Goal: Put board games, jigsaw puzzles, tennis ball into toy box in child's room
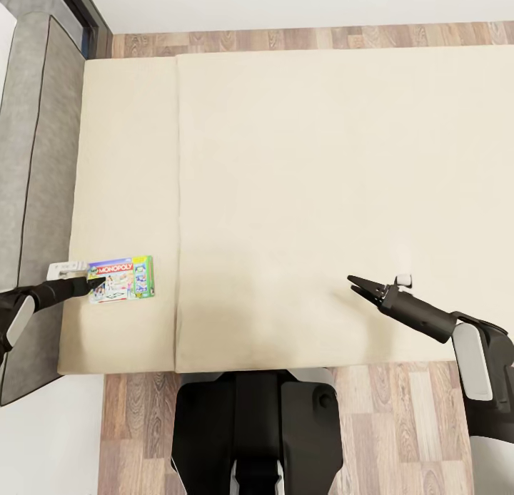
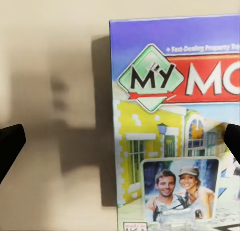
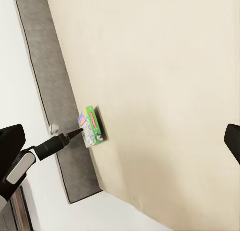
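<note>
Cream bed (image 1: 321,195), smooth matte cover, wood floor beyond. Left gripper (image 1: 96,283) is reached in from 9 o'clock, fingers spread wide, tips at the board game (image 1: 121,279) edge, nothing gripped. Flat glossy rectangular box, long axis 9–3, at bed's 8 o'clock. Right gripper (image 1: 355,284) is held at 4 o'clock, slightly parted, empty.

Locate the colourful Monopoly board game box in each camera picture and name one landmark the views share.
Head view: the colourful Monopoly board game box lies at lower left on the cream bed, at the left hand.
Left wrist view: box fills the right half, seen close.
Right wrist view: box sits small, left of centre.
Shared landmark: the cream bed.
</note>
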